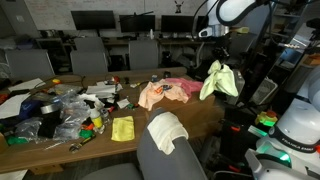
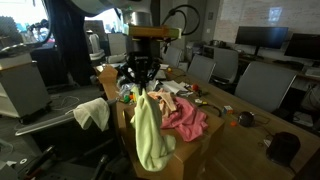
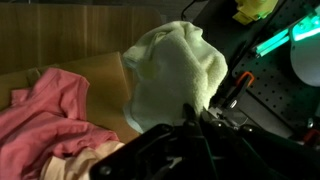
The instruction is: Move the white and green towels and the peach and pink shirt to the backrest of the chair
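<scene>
The pale yellow-green towel [image 1: 221, 80] hangs bunched over the table's end, with my gripper [image 1: 214, 61] shut on its top. In the wrist view the green towel [image 3: 175, 68] fills the middle, pinched between my gripper's [image 3: 187, 122] dark fingers. In an exterior view the green towel [image 2: 150, 130] dangles below the gripper [image 2: 140, 86]. The peach shirt [image 1: 153, 95] and the pink shirt [image 1: 181, 88] lie crumpled on a cardboard box; the pink shirt [image 2: 186, 116] is beside the hanging towel. The white towel [image 1: 167, 130] is draped over the grey backrest of the chair [image 1: 160, 162].
Bottles, bags and small items [image 1: 60, 108] crowd one end of the wooden table [image 1: 200, 118]. A bright yellow square cloth [image 1: 122, 128] lies near its front edge. Grey chairs [image 1: 90, 55] and monitors stand behind. My own base with green lights [image 1: 285, 140] is close by.
</scene>
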### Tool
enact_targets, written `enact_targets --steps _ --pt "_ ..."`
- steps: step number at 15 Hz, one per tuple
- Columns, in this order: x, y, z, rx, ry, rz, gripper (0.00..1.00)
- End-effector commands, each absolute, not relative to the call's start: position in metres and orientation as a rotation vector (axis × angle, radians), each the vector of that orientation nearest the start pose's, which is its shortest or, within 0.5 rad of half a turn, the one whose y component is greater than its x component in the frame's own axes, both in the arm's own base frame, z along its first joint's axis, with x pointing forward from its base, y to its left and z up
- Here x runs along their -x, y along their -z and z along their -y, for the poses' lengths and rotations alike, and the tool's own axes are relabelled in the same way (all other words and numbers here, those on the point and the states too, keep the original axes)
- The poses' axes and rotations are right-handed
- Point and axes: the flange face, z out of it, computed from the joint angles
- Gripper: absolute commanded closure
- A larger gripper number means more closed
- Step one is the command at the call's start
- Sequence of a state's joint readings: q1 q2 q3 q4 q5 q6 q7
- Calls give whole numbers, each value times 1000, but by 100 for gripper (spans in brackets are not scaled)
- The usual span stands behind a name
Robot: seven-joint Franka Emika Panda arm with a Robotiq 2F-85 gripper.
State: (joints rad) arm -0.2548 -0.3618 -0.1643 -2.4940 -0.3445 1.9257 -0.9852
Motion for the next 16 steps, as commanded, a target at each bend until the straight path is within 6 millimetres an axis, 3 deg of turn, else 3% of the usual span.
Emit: enact_targets --steps 1,5,12,16 --pt "-318 -415 120 2945 -522 1429 99" --pt "-311 -428 65 2866 -396 1552 99" --pt "-303 -449 12 2714 -207 1621 99" --pt "-309 -455 -18 2709 -57 1556 99"
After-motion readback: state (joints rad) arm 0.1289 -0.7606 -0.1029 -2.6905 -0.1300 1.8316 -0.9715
